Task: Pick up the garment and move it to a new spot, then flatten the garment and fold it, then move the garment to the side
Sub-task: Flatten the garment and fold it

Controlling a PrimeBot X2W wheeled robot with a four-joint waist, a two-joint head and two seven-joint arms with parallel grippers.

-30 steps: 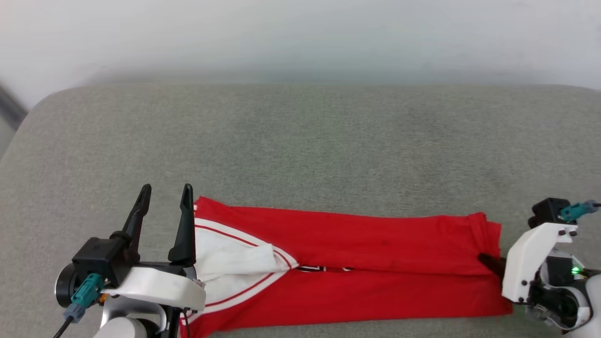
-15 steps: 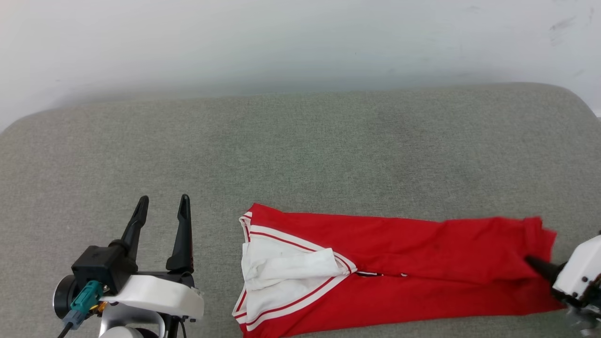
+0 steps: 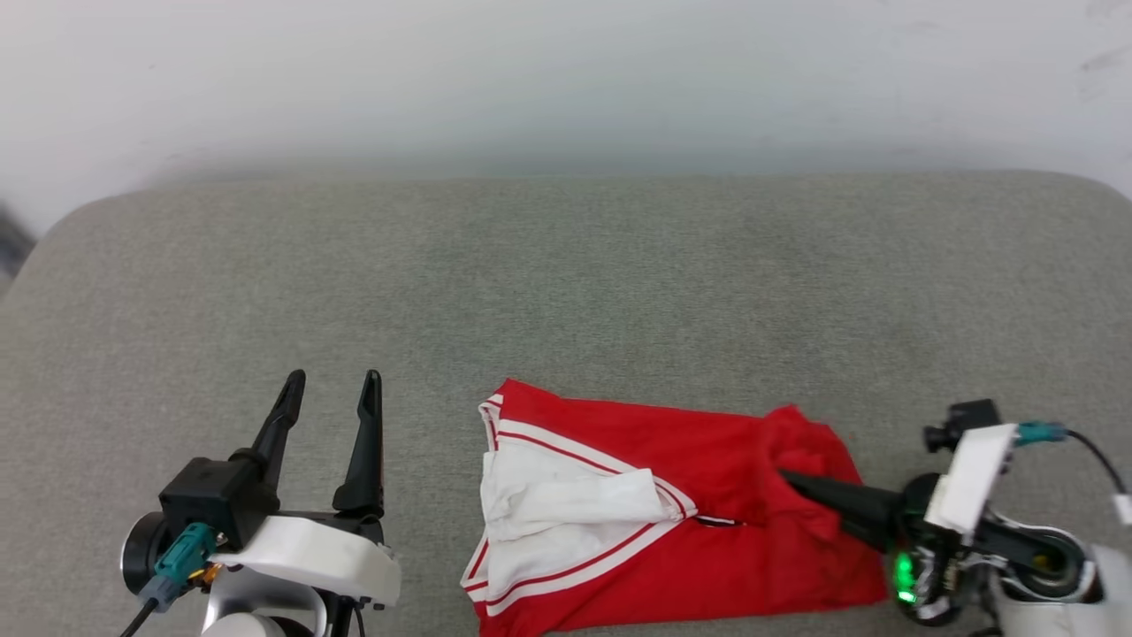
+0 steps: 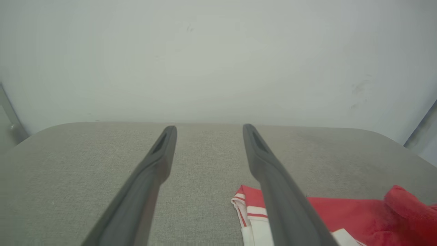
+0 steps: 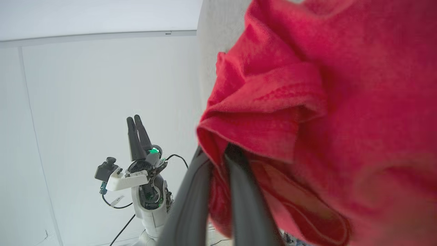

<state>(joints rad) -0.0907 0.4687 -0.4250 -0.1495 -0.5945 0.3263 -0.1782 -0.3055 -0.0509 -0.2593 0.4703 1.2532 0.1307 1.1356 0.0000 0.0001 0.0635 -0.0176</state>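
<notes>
- Head view takes in a broad grey padded surface (image 3: 566,265) with rounded corners, set against a pale wall (image 3: 566,80).
- On the near part of that surface, right of the middle, lies the garment (image 3: 672,442). It is narrowed into a red band, with a white sleeve (image 3: 566,504) and striped trim showing at its left end. Its right end is lifted and bunched over the band.
- Progress, as I judge it: the pick-up, the move and the flattening look done, and the lengthwise folds are in. The end-over-end fold is partway through. What remains is to lay the raised end down flat, perhaps fold once more, and shift the bundle to the side.
- The right gripper (image 3: 787,478) reaches in from the right with its fingers pinched together on the bunched red hem. In the right wrist view the cloth drapes thickly over both fingertips.
- The left gripper (image 3: 334,379) has its fingers spread and carries nothing. It stands over bare surface left of the collar end, apart from the cloth.
- Obstacles: the left gripper is the one thing near the fold's line, and I judge it off that path. The likelier trouble is the thick bunch landing creased on the loose sleeve.
- Smallest details: a teal connector (image 3: 181,550) with its cable at the left wrist, and a green light (image 3: 902,566) at the right wrist.
</notes>
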